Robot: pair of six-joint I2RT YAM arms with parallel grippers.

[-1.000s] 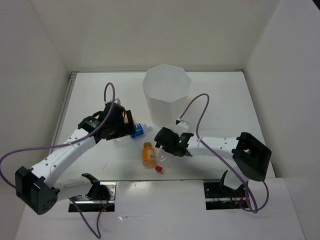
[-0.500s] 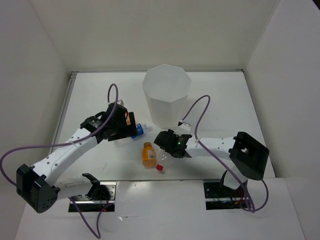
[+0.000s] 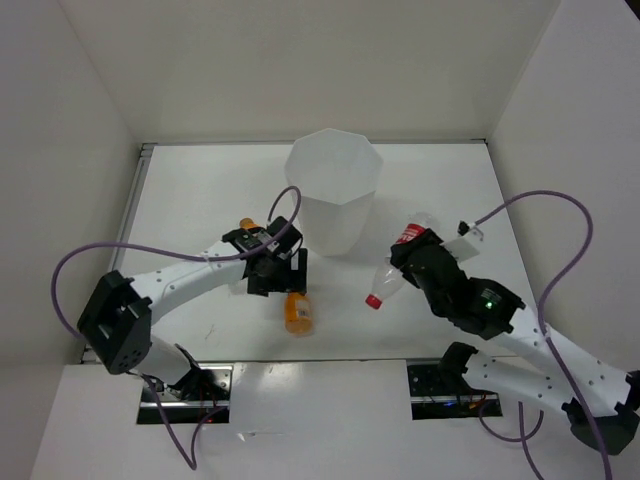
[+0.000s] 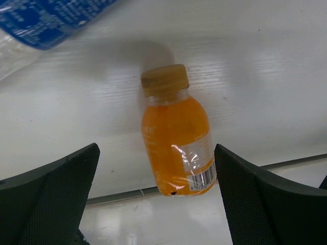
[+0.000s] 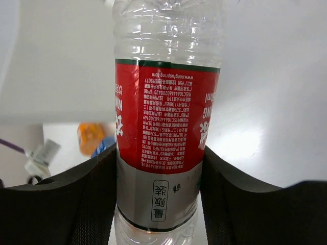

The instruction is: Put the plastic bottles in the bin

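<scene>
1. The left pincer [image 3: 285, 278] hangs over the near half of the tabletop [image 3: 200, 190], left of the middle. Its jaws are spread wide and hold nothing.
2. The orange bottle [image 4: 176, 148] lies on its side between those jaws, cap toward the far edge. The wrist view does not tell me how far below them it is.
3. The blue bottle [image 4: 56, 18] lies just beyond it, only part of it showing at the corner of the left wrist view.
4. The bin [image 3: 335, 215] stands upright in the middle, nearer the far edge, mouth open.
5. The red bottle [image 5: 166, 117] is up off the tabletop just right of the bin, tilted cap-down.
6. The right pincer [image 3: 420, 258] is clamped around its label.
7. As I read it, the red bottle is on its way to the bin. Next it wants carrying left over the rim, then letting go. The left arm looks set to drop and close on the orange one.
8. The tabletop is plain white and matte, boxed in by bare white walls [image 3: 300, 70].
</scene>
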